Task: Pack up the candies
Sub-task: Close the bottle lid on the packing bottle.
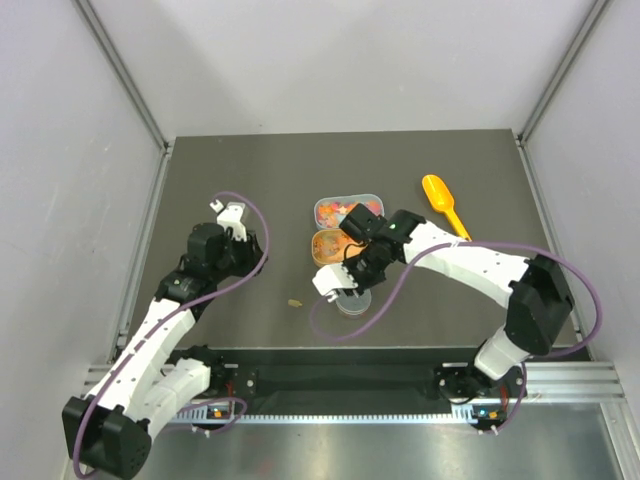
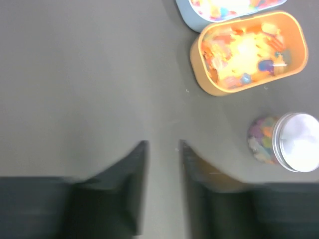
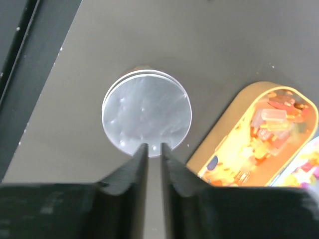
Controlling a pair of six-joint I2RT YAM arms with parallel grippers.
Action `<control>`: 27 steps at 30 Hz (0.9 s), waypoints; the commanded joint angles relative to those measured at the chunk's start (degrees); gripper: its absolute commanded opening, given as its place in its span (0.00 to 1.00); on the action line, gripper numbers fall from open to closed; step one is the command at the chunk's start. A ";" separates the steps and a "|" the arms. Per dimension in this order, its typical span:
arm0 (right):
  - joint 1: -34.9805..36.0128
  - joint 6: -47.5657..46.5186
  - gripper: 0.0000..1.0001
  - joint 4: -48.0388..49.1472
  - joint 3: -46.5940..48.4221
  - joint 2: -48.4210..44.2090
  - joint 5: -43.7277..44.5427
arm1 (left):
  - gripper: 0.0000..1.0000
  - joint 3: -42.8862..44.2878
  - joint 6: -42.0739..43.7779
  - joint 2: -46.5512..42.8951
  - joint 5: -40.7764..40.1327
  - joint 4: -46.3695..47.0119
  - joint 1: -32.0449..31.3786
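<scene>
The candies fill an orange tub (image 1: 328, 246) (image 2: 247, 52) (image 3: 259, 137) and a grey-blue tub (image 1: 345, 210) (image 2: 224, 9) behind it at mid-table. More candies show through a small clear jar (image 2: 261, 139) capped by a round silver lid (image 2: 299, 142) (image 3: 147, 112) (image 1: 353, 303). My right gripper (image 1: 338, 290) (image 3: 154, 148) hangs over the jar, shut, tips at the lid's near rim; whether they pinch it does not show. My left gripper (image 1: 228, 212) (image 2: 163, 147) hovers over bare table left of the tubs, open with nothing between its fingers.
An orange plastic scoop (image 1: 445, 205) lies at the back right of the dark table (image 1: 240, 170). A small candy (image 1: 295, 302) sits left of the jar. White walls enclose the table on three sides.
</scene>
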 commanded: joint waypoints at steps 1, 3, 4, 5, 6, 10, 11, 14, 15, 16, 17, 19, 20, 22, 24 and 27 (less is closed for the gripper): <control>-0.10 2.09 0.13 2.61 -0.06 2.28 -2.10 | 0.30 0.17 -2.05 0.20 3.63 -2.10 0.32; -0.01 1.92 0.14 2.35 0.21 4.22 -2.28 | 0.29 -0.44 -3.81 -0.24 5.12 -3.33 0.23; -0.01 1.57 0.14 2.43 0.29 4.66 -2.54 | 0.39 -1.14 -4.07 -0.33 6.00 -3.42 0.23; -0.01 1.30 0.15 2.35 0.21 5.27 -2.71 | 0.46 -1.24 -4.51 -0.33 6.18 -3.42 0.06; 0.17 1.04 0.16 2.52 0.03 5.45 -2.89 | 0.51 -1.24 -4.52 -0.15 6.10 -3.34 -0.47; 0.96 0.42 0.18 3.49 -1.37 6.33 -3.07 | 0.58 -1.24 -3.20 0.20 6.89 -1.84 -1.61; 1.05 0.42 0.19 3.66 -1.46 6.86 -3.07 | 0.59 -1.50 -2.50 0.11 6.71 -1.23 -1.70; 1.66 0.68 0.21 3.67 -1.73 7.91 -2.80 | 0.61 -1.33 -0.40 0.11 5.57 1.14 -1.70; 1.75 0.60 0.21 3.75 -1.73 8.00 -2.72 | 0.61 -1.15 -0.04 0.03 4.96 1.67 -1.70; 1.75 1.03 0.22 4.01 -1.81 8.18 -2.54 | 0.62 -0.98 0.23 0.20 4.69 2.63 -1.70; 1.66 1.12 0.22 4.19 -1.73 8.44 -2.54 | 0.63 -0.71 1.01 0.46 4.60 2.82 -1.70; 1.75 1.73 0.23 4.72 -1.38 8.88 -2.63 | 0.64 -0.62 1.81 0.38 4.08 3.87 -1.70; 1.75 2.00 0.23 4.81 -1.20 9.23 -2.54 | 0.65 -0.54 2.51 0.29 3.90 4.22 -1.62; 2.01 2.26 0.23 4.63 -0.59 10.11 -2.19 | 0.66 0.07 3.30 0.29 3.55 4.49 -1.62; 2.54 2.53 0.24 3.93 -0.32 11.52 -1.75 | 0.66 0.43 4.27 0.02 4.07 4.49 -1.62; 2.45 2.79 0.24 3.58 -0.41 11.87 -1.40 | 0.67 1.66 5.50 -0.41 4.86 3.18 -1.62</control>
